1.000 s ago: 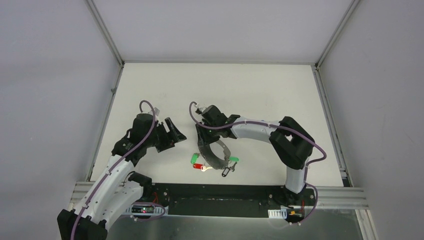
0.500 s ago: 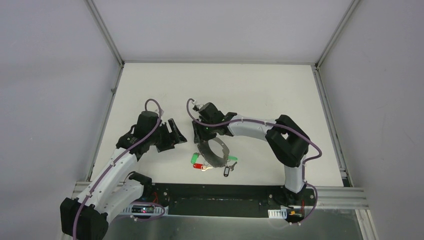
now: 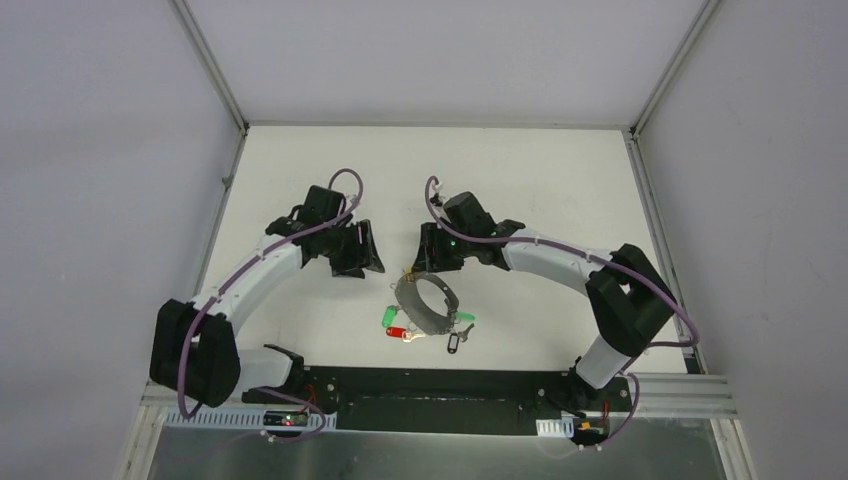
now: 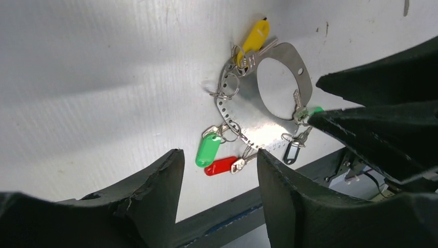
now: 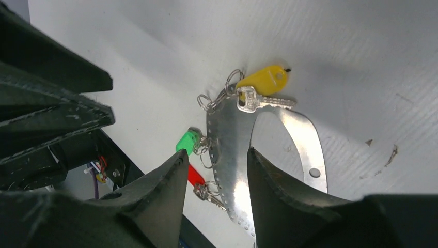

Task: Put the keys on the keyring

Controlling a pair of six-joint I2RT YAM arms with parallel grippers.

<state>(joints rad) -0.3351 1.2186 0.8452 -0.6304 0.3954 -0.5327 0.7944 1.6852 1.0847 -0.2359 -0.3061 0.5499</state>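
We see the keyring (image 3: 408, 303) lying flat on the tabletop (image 3: 520, 180), near its front edge. The keys (image 5: 261, 102) hang along its band on small rings. The yellow tag (image 4: 255, 35) is at the far end, and the green tag (image 4: 207, 151), red tag (image 4: 221, 166) and black tag (image 4: 292, 153) are toward the near side. Both sets of fingers hover clear of it, spread and grasping nothing. The left fingers (image 3: 362, 252) are off its far left, and the right fingers (image 3: 435, 255) are just beyond its far end.

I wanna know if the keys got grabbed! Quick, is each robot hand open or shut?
Left gripper: open, holding nothing.
Right gripper: open, holding nothing.
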